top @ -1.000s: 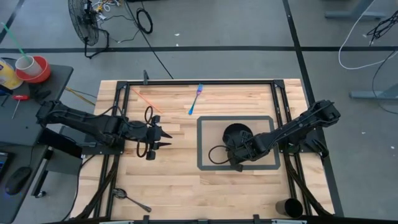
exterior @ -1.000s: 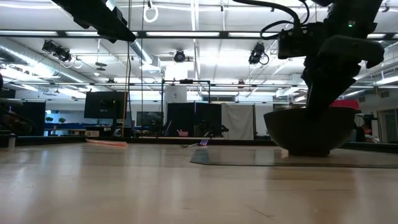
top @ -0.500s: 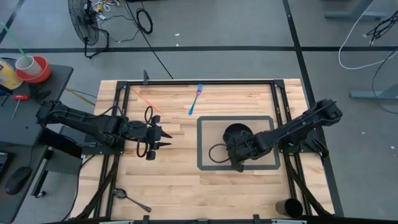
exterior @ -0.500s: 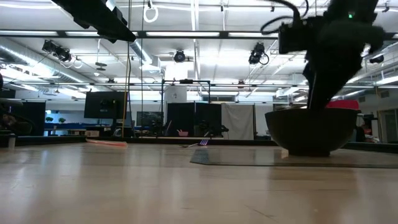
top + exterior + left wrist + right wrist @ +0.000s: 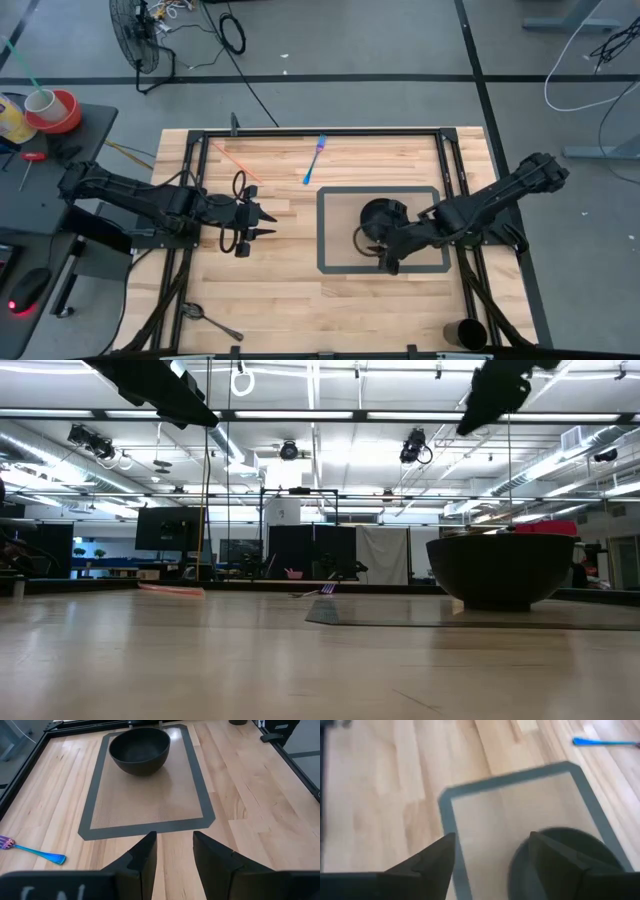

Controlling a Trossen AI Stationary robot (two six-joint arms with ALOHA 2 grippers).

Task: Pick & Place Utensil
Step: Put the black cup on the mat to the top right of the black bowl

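Note:
A blue fork (image 5: 314, 160) lies flat on the wooden table near its far edge; the left wrist view also shows the fork (image 5: 30, 851). A dark bowl (image 5: 378, 214) stands on a grey-bordered mat (image 5: 330, 250). My right gripper (image 5: 492, 840) hovers open above the bowl's near side (image 5: 560, 857) with nothing between its fingers. In the high view the right gripper (image 5: 383, 252) is over the mat. My left gripper (image 5: 270, 225) waits open over the table's left half, its fingers (image 5: 145, 850) pointing toward the bowl (image 5: 140, 750).
A thin orange stick (image 5: 235, 160) lies at the far left of the table. A metal spoon (image 5: 210, 320) lies at the near left corner. A black cup (image 5: 467, 333) stands off the near right corner. A black frame (image 5: 300, 131) borders the table.
My right gripper has risen from the bowl's rim and drawn back a little toward the table's near right. In the low view the arm has left the bowl and now shows only at the top. The bowl has stayed in place.

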